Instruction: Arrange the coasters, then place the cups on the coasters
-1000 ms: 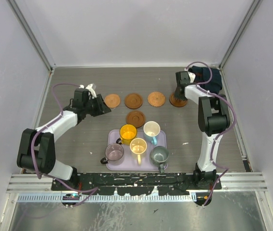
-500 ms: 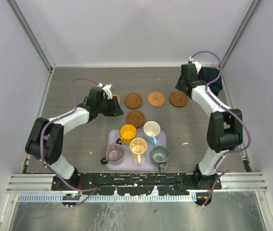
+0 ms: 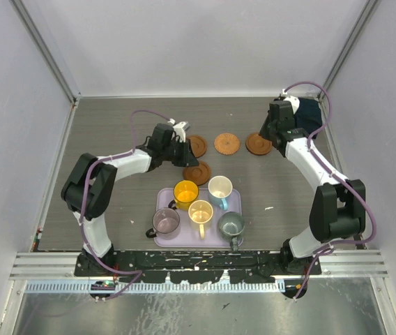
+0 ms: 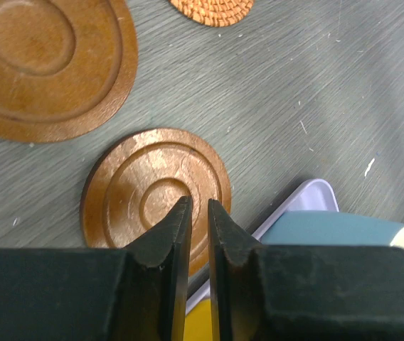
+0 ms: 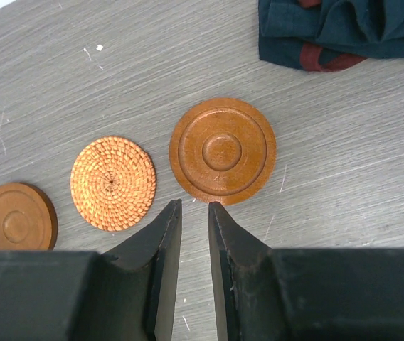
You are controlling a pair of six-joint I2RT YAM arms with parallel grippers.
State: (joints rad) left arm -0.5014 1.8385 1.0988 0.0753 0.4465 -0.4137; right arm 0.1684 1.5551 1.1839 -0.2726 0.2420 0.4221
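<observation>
Four coasters lie in a row at the back: one hidden under my left gripper, a brown coaster (image 3: 196,145) half under it, a woven orange coaster (image 3: 226,143) and a brown ringed coaster (image 3: 258,144). Another brown coaster (image 3: 197,172) lies nearer the tray. In the left wrist view my left gripper (image 4: 195,202) hangs over that nearer coaster (image 4: 156,192), jaws drawn to a thin slit, nothing between. My right gripper (image 5: 195,204) stands slightly open and empty, just short of the ringed coaster (image 5: 223,150). Several cups stand on the lavender tray (image 3: 163,241): yellow (image 3: 185,190), blue-and-white (image 3: 220,187), cream (image 3: 200,211), purplish (image 3: 165,220), grey-green (image 3: 231,224).
A dark blue cloth (image 3: 308,112) is bunched in the back right corner, close behind my right gripper (image 3: 271,132). White walls close the table in on three sides. My left forearm covers the table left of the coaster row.
My left arm swung right along the coaster row to above the nearer coaster, and its jaws closed down. My right gripper came off the ringed coaster, which now lies flat.
</observation>
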